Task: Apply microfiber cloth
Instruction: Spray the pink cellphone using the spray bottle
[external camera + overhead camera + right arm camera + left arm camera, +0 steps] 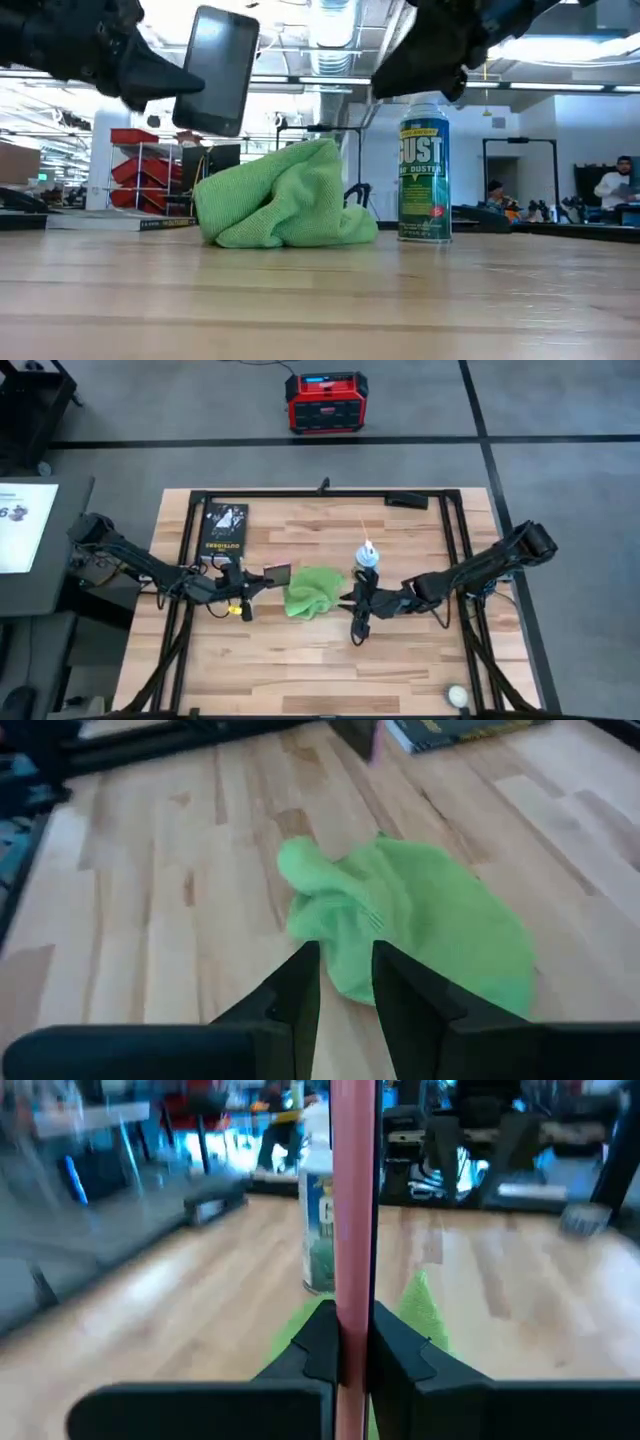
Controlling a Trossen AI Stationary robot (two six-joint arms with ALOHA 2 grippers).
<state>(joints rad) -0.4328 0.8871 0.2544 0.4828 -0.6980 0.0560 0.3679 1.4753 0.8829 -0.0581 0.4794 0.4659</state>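
The lime-green microfiber cloth [312, 592] [285, 200] [420, 925] lies crumpled in a heap on the wooden table, near its middle. Left of it my left gripper [252, 580] [355, 1345] is shut on a dark phone [277, 574] [215, 70] with a pink rim, held above the table. My right gripper [355, 602] [345, 985] hovers just right of the cloth and above it, its fingers a little apart with nothing between them. A dust-spray can [367, 557] [424, 170] stands upright behind the right gripper. My left gripper pinches the phone between its two fingers [320, 1345], one on each flat face, near one edge [353, 1310]. The fingers come level from the table's left. The phone is lifted clear of the table and stands nearly upright, slightly tilted, beside and above the cloth.
A black book [222, 530] with yellow lettering lies at the table's far left. A small round tub with a pale top [456, 695] sits near the front right corner. A black frame [440, 495] runs around the table's edge. Bare wood lies toward the near edge.
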